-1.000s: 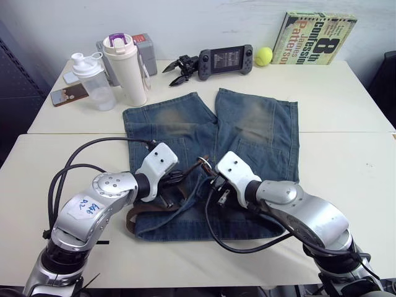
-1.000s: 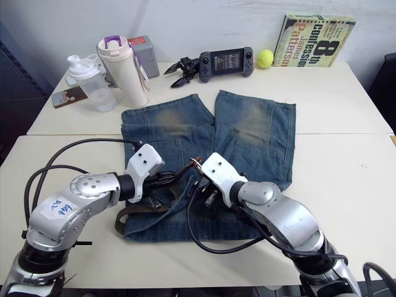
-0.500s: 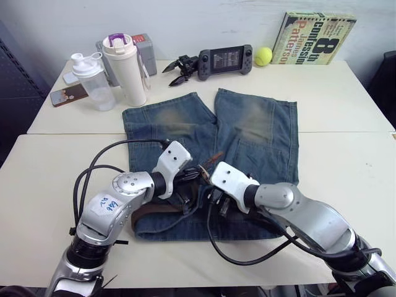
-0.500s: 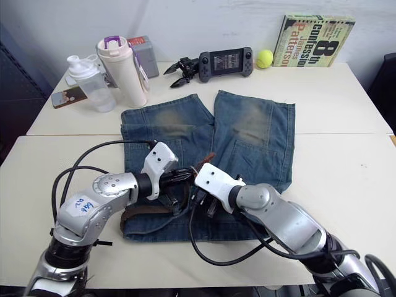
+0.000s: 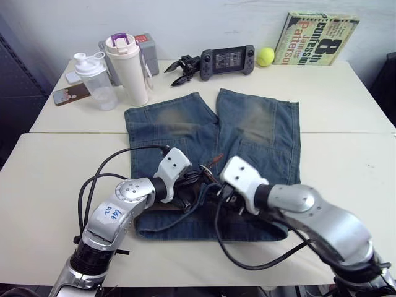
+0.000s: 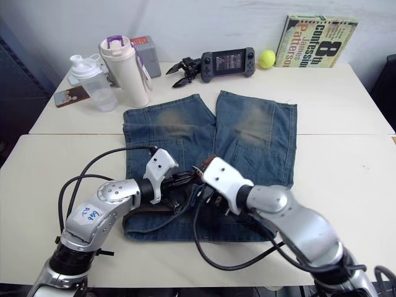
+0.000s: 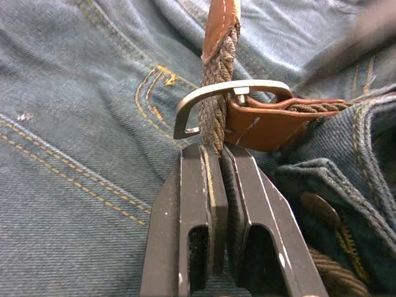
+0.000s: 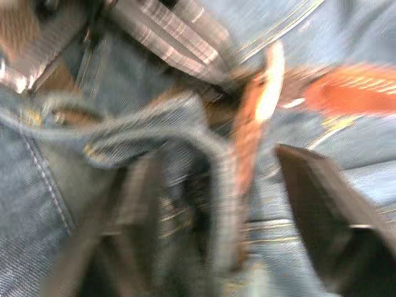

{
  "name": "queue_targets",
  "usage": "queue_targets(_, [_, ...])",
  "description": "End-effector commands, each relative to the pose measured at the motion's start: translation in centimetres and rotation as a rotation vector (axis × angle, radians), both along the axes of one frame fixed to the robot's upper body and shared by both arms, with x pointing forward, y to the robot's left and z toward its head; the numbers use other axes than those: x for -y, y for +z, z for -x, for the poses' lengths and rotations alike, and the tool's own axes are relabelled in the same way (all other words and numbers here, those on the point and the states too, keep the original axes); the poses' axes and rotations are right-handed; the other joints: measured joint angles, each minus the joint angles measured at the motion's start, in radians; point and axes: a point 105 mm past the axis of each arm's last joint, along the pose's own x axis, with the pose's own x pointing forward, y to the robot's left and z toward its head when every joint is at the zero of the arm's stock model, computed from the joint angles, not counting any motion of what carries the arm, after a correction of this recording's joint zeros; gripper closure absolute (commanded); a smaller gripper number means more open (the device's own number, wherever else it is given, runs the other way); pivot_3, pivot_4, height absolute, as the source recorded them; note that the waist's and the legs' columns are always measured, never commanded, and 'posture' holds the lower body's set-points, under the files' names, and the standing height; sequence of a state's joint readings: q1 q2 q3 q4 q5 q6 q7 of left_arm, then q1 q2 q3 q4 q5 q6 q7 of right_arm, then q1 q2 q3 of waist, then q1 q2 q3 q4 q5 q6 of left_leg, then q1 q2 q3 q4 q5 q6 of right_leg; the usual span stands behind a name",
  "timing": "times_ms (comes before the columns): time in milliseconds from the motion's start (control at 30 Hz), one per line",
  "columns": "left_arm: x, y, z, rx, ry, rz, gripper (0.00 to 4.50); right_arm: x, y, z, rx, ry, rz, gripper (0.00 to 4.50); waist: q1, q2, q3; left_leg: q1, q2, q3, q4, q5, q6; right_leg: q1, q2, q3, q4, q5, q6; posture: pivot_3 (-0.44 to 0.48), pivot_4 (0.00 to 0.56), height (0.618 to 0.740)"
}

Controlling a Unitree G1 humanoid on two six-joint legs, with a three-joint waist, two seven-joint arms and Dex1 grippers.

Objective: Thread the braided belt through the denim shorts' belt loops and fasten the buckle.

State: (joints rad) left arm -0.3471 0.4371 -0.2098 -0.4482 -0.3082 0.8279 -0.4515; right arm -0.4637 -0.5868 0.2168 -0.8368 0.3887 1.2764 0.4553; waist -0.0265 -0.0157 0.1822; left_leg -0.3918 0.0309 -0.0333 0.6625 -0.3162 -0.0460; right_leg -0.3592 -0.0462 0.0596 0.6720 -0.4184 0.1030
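Observation:
The denim shorts [image 5: 247, 127] lie flat on the table, waistband toward me. The braided belt [image 6: 147, 209] runs along the waistband. In the left wrist view its woven end passes through the silver buckle [image 7: 204, 96], and the tan tip [image 7: 223, 25] points away. My left gripper [image 7: 218, 151] is shut on the woven strap just below the buckle. My right gripper [image 8: 223, 185] is open over the bunched waistband, its fingers [image 8: 322, 198] wide apart around a denim fold and a tan piece of belt. The belt loops are hidden under my arms.
At the back left stand a clear shaker bottle [image 5: 96, 80], a white tumbler [image 5: 129, 68] and a phone [image 5: 68, 94]. A game console [image 5: 229, 59], a tennis ball [image 5: 265, 56] and a book [image 5: 315, 38] line the far edge. Bare table lies on both sides of the shorts.
My right gripper has opened from shut. My left arm has moved right toward the shorts' middle, still holding the belt.

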Motion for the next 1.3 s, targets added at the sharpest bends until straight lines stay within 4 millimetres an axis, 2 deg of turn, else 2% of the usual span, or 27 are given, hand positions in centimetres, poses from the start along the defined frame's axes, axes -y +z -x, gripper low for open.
queue_targets(33, [0.6, 0.1, 0.2, 0.019, -0.030, 0.011, 4.50, 1.6, 4.3, 0.5, 0.098, 0.020, -0.063, 0.06, 0.001, 0.000, 0.000, 0.000, -0.001, 0.000, 0.000, 0.000, 0.000, 0.000, 0.000, 0.000, 0.000, 0.000, 0.000, 0.000, 0.150, 0.739])
queue_targets(100, [0.8, 0.1, 0.1, 0.023, -0.034, 0.012, 4.50, 1.8, 5.8, 0.6, 0.139, 0.058, -0.068, 0.06, 0.001, 0.000, 0.000, 0.000, -0.001, 0.000, 0.000, 0.000, 0.000, 0.001, 0.000, 0.000, -0.001, 0.000, 0.000, 0.000, 0.150, 0.739])
queue_targets(200, [1.0, 0.0, 0.0, 0.043, -0.044, 0.003, 4.50, 2.2, 7.7, -0.5, 0.271, 0.088, 0.039, 0.06, 0.000, 0.000, 0.000, 0.000, 0.000, 0.001, 0.000, 0.000, 0.001, 0.001, 0.000, 0.000, -0.002, 0.000, 0.000, 0.000, 0.150, 0.739])
queue_targets(267, [1.2, 0.2, -0.1, 0.071, -0.049, -0.008, 4.50, 2.2, 6.9, -1.0, 0.392, 0.182, 0.256, 0.06, 0.001, 0.000, 0.000, 0.000, 0.000, 0.000, 0.000, 0.000, 0.001, 0.001, 0.000, 0.000, -0.003, 0.000, 0.000, 0.000, 0.150, 0.739])
queue_targets(333, [1.4, 0.4, -0.2, 0.133, -0.065, -0.047, 4.50, 2.2, 5.3, -1.3, 0.454, 0.294, 0.431, 0.06, 0.002, 0.000, 0.000, 0.000, -0.001, 0.000, 0.000, -0.001, 0.002, 0.002, 0.000, 0.000, -0.005, 0.000, 0.000, 0.000, 0.150, 0.739])
queue_targets(400, [1.5, 0.6, -0.1, 0.216, -0.092, -0.100, 4.50, 2.1, 4.2, -2.0, 0.498, 0.363, 0.528, 0.06, -0.001, 0.000, 0.000, 0.000, -0.001, 0.001, 0.001, -0.001, 0.003, 0.003, 0.000, 0.000, -0.008, 0.001, 0.002, 0.000, 0.150, 0.739])
queue_targets(500, [1.5, 0.7, -0.1, 0.300, -0.108, -0.139, 4.50, 2.3, 2.9, -3.0, 0.540, 0.421, 0.627, 0.06, -0.001, 0.000, 0.000, 0.000, -0.001, 0.003, 0.001, -0.002, 0.003, 0.003, 0.000, 0.000, -0.008, 0.001, 0.002, 0.000, 0.150, 0.739])
queue_targets(667, [1.6, 1.0, 0.2, 0.422, -0.130, -0.190, 4.50, 2.3, 2.8, -4.6, 0.595, 0.413, 0.653, 0.06, -0.001, 0.000, 0.000, 0.000, 0.000, 0.004, 0.001, -0.002, 0.004, 0.002, -0.001, 0.000, -0.008, 0.001, 0.002, 0.000, 0.150, 0.739])
queue_targets(767, [1.3, 0.8, 0.1, 0.454, -0.120, -0.224, 4.50, 2.1, 2.9, -4.8, 0.607, 0.414, 0.643, 0.06, 0.000, 0.000, 0.000, 0.000, 0.001, 0.004, 0.001, -0.002, 0.003, 0.002, -0.001, 0.000, -0.007, 0.001, 0.002, 0.000, 0.150, 0.739])
queue_targets(867, [1.2, 0.7, 0.0, 0.458, -0.118, -0.231, 4.50, 1.5, 3.0, -4.4, 0.605, 0.434, 0.618, 0.95, 0.000, 0.000, 0.000, 0.000, 0.001, 0.004, 0.002, -0.002, 0.003, 0.002, -0.001, 0.000, -0.007, 0.001, 0.002, 0.000, 0.150, 0.739])
queue_targets(1100, [1.1, 0.6, -0.2, 0.454, -0.112, -0.244, 4.50, 1.1, 3.0, -4.3, 0.598, 0.430, 0.601, 4.32, 0.000, 0.000, 0.000, 0.000, 0.001, 0.004, 0.002, -0.002, 0.003, 0.001, -0.001, 0.000, -0.005, 0.001, 0.002, 0.000, 0.150, 0.739])
queue_targets(1133, [1.1, 0.6, -0.3, 0.454, -0.112, -0.244, 4.50, 1.1, 3.0, -4.2, 0.594, 0.430, 0.600, 4.46, -0.001, 0.000, 0.000, 0.000, 0.001, 0.004, 0.002, -0.002, 0.003, 0.001, -0.001, 0.000, -0.004, 0.001, 0.002, 0.000, 0.150, 0.739])
queue_targets(1300, [1.1, 0.7, -0.2, 0.445, -0.120, -0.236, 4.50, 1.2, 2.8, -4.2, 0.587, 0.416, 0.608, 4.46, 0.000, 0.000, 0.000, 0.000, 0.001, 0.004, 0.003, -0.002, 0.003, 0.001, -0.001, -0.001, -0.003, 0.001, 0.002, 0.000, 0.150, 0.739])
